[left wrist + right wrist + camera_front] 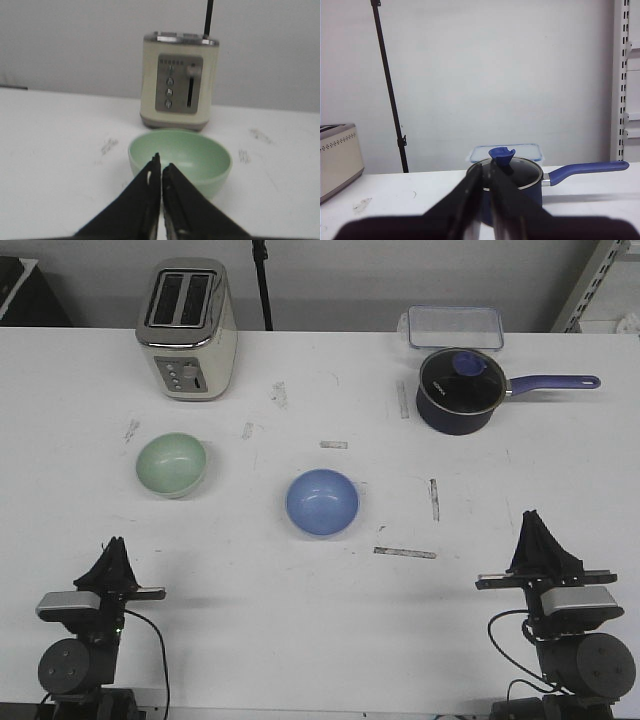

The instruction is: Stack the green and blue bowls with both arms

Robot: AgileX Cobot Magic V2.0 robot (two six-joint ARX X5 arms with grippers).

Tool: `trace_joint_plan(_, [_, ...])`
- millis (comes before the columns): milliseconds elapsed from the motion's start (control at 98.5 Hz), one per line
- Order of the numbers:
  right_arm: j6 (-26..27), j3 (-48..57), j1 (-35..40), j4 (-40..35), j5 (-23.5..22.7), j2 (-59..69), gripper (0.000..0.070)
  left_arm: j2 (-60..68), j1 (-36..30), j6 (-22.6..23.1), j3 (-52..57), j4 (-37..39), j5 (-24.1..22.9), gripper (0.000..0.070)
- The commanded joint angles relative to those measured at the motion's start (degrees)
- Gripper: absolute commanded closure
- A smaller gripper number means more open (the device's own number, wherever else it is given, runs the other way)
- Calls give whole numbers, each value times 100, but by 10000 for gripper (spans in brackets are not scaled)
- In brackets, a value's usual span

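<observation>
Both tools sit at the frame's bottom corners, left tool [115, 545] and right tool [534, 520] pinched narrow, holding nothing. Your green bowl [171, 464] lies straight ahead of the left; the blue bowl [322, 502] sits mid-frame, nearer the right.

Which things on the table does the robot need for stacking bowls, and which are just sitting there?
Needed:
- pale mint green round bowl
- periwinkle blue round bowl
- left gripper and right gripper, both shut

Just sitting there:
- cream and silver toaster
- dark saucepan with glass lid and purple handle
- clear plastic lidded container
</observation>
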Motion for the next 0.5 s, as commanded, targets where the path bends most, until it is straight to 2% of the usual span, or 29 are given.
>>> trace_joint_plan(0, [15,20,2,81,15,0,688,28,-9,284,358,103,-33,699])
trace_joint_plan(294, [15,20,2,85,15,0,688,776,-9,1139,1517,-348,-33,699])
trace_joint_plan(487, [15,20,2,96,15,0,688,1709,-9,1084,2247,-656,-33,699])
